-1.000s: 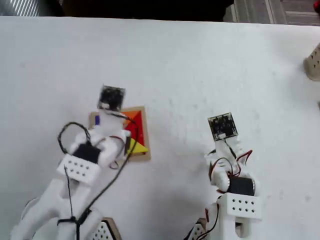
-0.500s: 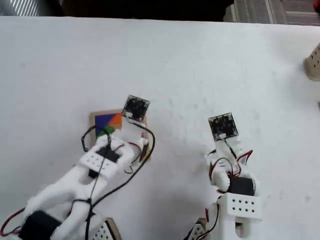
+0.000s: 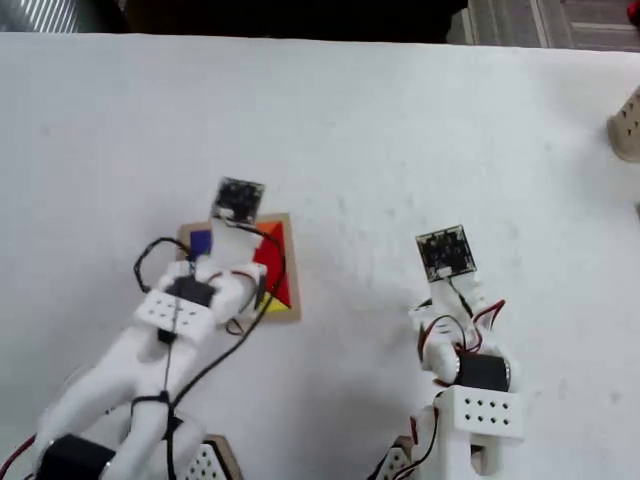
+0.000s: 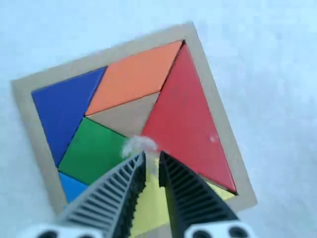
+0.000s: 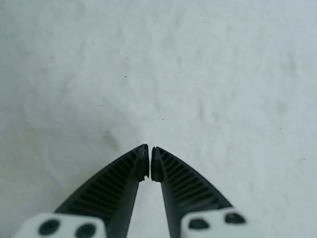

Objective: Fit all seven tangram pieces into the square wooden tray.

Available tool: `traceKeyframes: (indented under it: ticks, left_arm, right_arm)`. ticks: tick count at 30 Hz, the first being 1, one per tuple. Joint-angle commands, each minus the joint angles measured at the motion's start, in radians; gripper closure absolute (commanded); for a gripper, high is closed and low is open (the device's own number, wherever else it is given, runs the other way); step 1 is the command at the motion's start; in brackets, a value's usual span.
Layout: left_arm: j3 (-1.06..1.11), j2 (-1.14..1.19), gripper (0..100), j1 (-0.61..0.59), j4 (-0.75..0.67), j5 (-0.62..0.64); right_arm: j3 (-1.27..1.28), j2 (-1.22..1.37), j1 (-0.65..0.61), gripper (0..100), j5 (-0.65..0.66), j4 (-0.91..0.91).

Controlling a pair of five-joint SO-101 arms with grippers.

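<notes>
left gripper parked over the tangram tray, right one off on bare table

high view first: the square wooden tray (image 3: 293,300) lies flat left of centre of the frame, well apart from the table's (image 3: 450,130) far edge along the top. the left arm (image 3: 180,310) comes up from the lower left and covers most of the tray, so just its red and orange side and a bit of dark blue peek out. the right arm (image 3: 470,370) sits at lower centre-right, well apart from the tray, with plain white tabletop between them and wide white surface above both. a tan perforated block (image 3: 625,125) pokes in at the right edge.

left wrist view: the tray rim (image 4: 211,99) frames an orange parallelogram (image 4: 133,77), a big red triangle (image 4: 185,124), a dark blue triangle (image 4: 62,109), a green square (image 4: 91,151), a light blue triangle (image 4: 72,186) and a yellow triangle (image 4: 148,208), edges butted together. there's a tan triangle (image 4: 129,114) in the middle; can't tell if that's a plain wood piece or bare tray floor. the left gripper (image 4: 151,161) hangs over the middle where green, red and yellow meet, jaws pinched to a sliver with nothing in them.

right wrist view: the right gripper (image 5: 150,161) is over bare table, tips practically touching, nothing held.
</notes>
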Motion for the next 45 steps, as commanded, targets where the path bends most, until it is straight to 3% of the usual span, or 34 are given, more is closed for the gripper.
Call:
traceKeyframes:
  ticks: [1,7,12,17,24,28,35,45]
  left_arm:
    - [0.003,-0.156,93,-0.035,0.025,-0.014]
    - [0.132,-0.401,93,-0.044,0.031,-0.018]
    - [0.244,-0.61,93,-0.062,0.031,-0.127]
    - [0.328,-0.816,93,-0.194,0.078,-0.149]
    - [0.497,-1.156,93,-0.337,0.173,-0.149]
    - [0.543,-1.359,93,-0.387,0.322,-0.149]
    - [0.537,-1.334,93,-0.395,0.482,-0.149]
    - [0.545,-1.336,93,-0.516,0.532,-0.147]
  right_arm:
    - [-0.006,-0.013,-0.005,98.1,0.011,-0.005]
    - [-0.006,-0.013,-0.005,98.1,0.011,-0.002]
    - [-0.012,-0.024,-0.008,98.1,0.002,0.025]
    - [-0.003,-0.168,-0.013,98.1,0.0,0.101]
    - [0.129,-0.565,-0.067,98.1,0.0,0.229]
    - [0.167,-0.512,-0.12,98.1,0.0,0.183]
    - [0.224,-0.495,-0.173,98.1,0.009,0.2]
    - [0.227,-0.492,-0.17,98.1,0.009,0.298]
